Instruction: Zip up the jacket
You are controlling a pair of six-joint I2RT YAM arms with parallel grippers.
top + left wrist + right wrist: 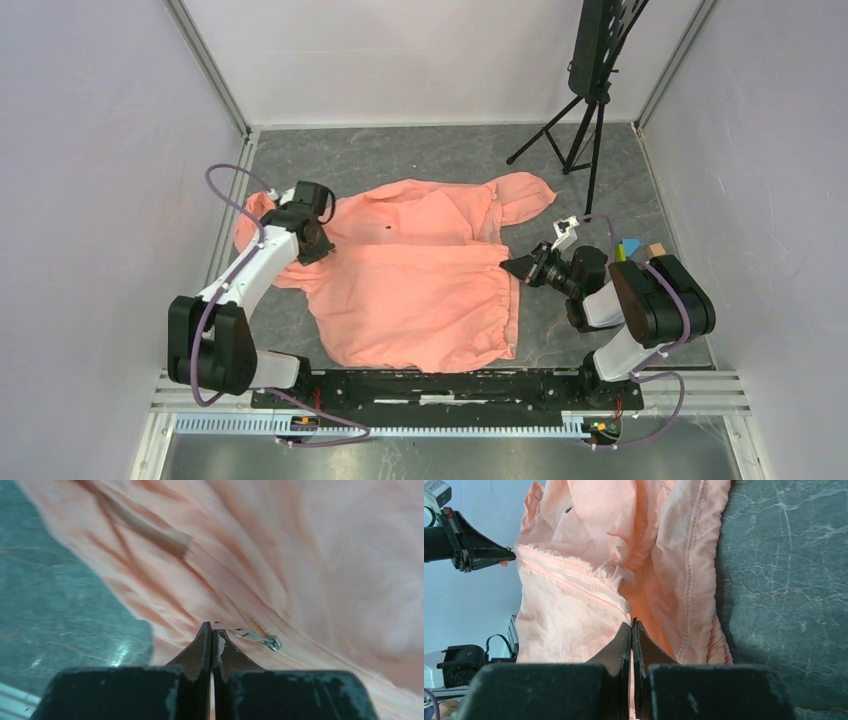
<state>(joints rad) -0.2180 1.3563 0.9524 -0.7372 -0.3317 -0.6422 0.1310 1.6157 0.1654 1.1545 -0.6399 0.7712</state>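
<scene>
The salmon-pink jacket (420,290) lies flat across the grey table, its zipper line running left to right. My left gripper (322,243) is at its left end, shut, with the tips (212,627) pinching the end of the metal zipper pull; the slider (272,642) lies just to the right. My right gripper (505,266) is at the jacket's right end by the gathered hem (719,640), shut (632,624) on the fabric at the end of the pale zipper strip (574,582). The left gripper (511,555) shows at the strip's far end.
A black tripod stand (590,100) stands at the back right. Small coloured blocks (630,247) sit behind the right arm. White walls enclose the table on three sides. The arms' mounting rail (440,385) runs along the front edge.
</scene>
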